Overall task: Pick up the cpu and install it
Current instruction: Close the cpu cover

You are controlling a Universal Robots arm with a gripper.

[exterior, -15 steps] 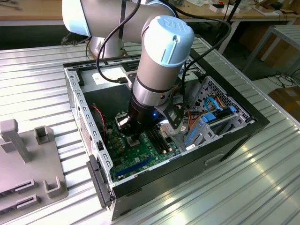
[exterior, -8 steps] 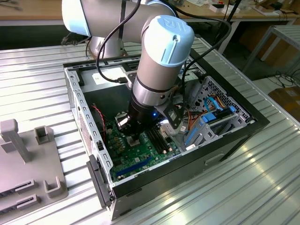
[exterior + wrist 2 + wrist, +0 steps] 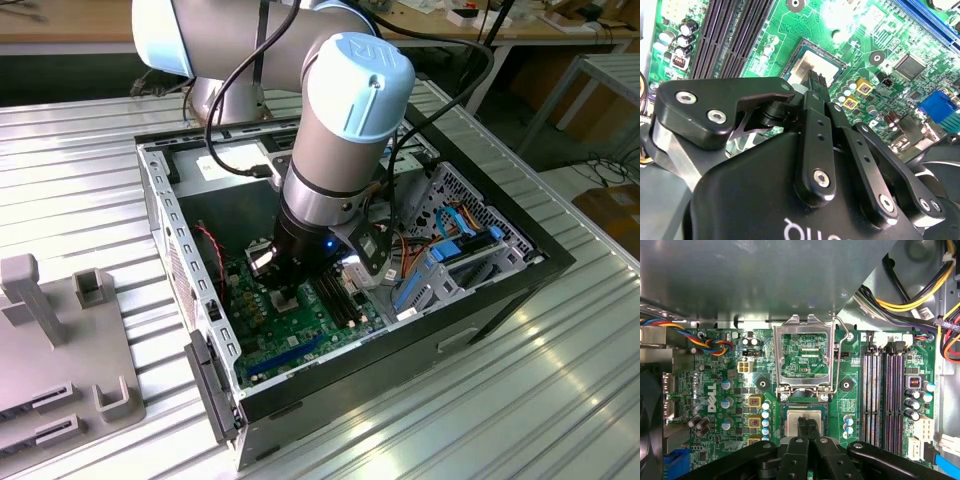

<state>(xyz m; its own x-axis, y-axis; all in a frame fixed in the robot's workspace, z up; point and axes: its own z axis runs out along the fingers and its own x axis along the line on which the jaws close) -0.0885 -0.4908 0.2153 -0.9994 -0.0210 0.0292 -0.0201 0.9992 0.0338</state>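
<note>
You're working on a ribbed silver metal counter (image 3: pixel 80 160), with wooden workbenches (image 3: pixel 60 20) across the room behind it. An open black-and-grey computer case (image 3: pixel 165 230) sits on the counter with its green motherboard (image 3: pixel 300 335) exposed. The grey-and-blue arm (image 3: pixel 345 130) bends over the case, its last joint pointing almost straight down, and the black hand (image 3: pixel 285 298) is low over the board.

In both wrist views the small, flat, silver-grey square cpu (image 3: pixel 791 421) (image 3: pixel 810 62) lies face up in its socket right under the hand (image 3: pixel 807 421) (image 3: pixel 815 80). It's square, so there's no long axis, and its edges run parallel to the socket's. Your fingers are pinched together with nothing between them, tips at the chip's face. Just beyond the fingertips, the hollow silver socket frame (image 3: pixel 776 357) is flipped open.
</note>
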